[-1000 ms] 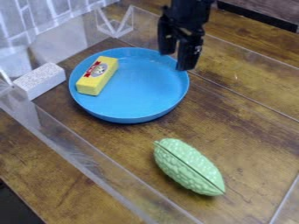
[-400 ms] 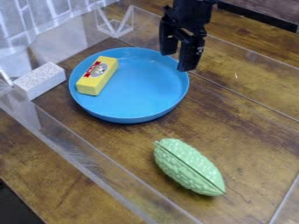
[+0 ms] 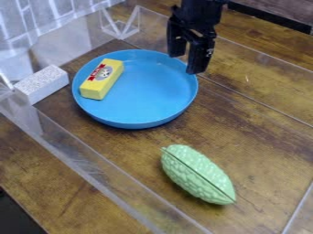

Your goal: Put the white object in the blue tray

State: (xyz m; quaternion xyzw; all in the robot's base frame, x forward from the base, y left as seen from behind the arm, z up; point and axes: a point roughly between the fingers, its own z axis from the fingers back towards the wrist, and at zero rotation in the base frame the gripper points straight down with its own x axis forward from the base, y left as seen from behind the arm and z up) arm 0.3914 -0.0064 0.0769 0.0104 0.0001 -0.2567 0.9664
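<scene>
The white object [image 3: 40,83], a small speckled whitish block, lies on the wooden table at the left edge of the view, just left of the blue tray [image 3: 153,108]. A yellow bar [image 3: 102,79] with a red-and-white label rests inside the tray on its left side. My black gripper [image 3: 188,55] hangs pointing down over the tray's far right rim, open, with nothing between its fingers. It is well to the right of the white object.
A green ridged oval object [image 3: 197,173] lies on the table in front of the tray, lower right. Clear acrylic walls [image 3: 91,151] run along the left and front of the work area, with more clear panels at the back left.
</scene>
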